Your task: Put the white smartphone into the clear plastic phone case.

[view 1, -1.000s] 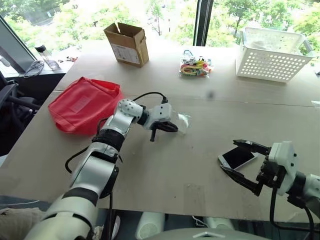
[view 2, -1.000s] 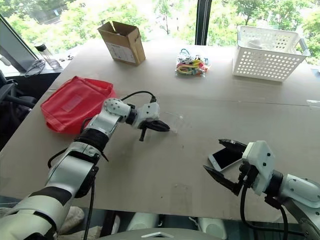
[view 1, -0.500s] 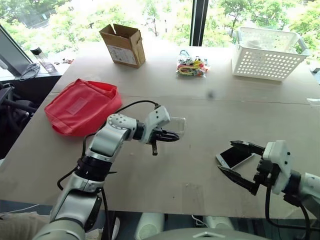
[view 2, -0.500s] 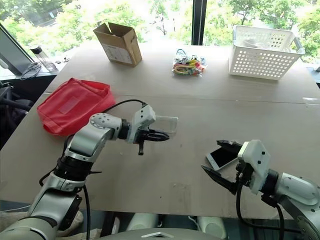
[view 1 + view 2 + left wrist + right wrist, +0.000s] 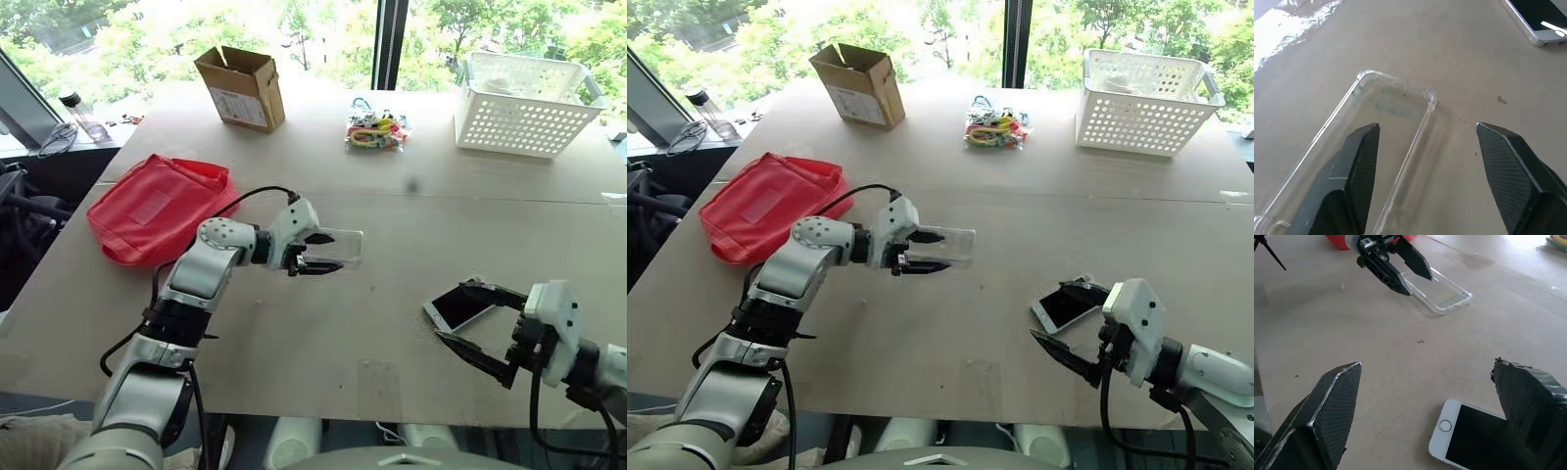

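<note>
The clear plastic phone case (image 5: 345, 247) lies flat on the brown table (image 5: 323, 333) near its middle. My left gripper (image 5: 328, 253) stands open at the case's near end; in the left wrist view one finger (image 5: 1354, 166) hovers over the case (image 5: 1393, 98) and the other is off to its side. The white smartphone (image 5: 455, 306) lies screen up at the front right, also seen as the phone (image 5: 1474, 443) in the right wrist view. My right gripper (image 5: 457, 313) is wide open around it, fingers apart on either side, not touching it that I can tell.
A red pouch (image 5: 157, 208) lies left of the case. At the back stand a cardboard box (image 5: 242, 86), a bag of colourful bits (image 5: 377, 130) and a white perforated basket (image 5: 529, 103). The table's front edge runs just below the right gripper.
The left gripper has opened and let go of the case, which was held tilted off the table and now lies flat. The right gripper has stayed open by the phone.
</note>
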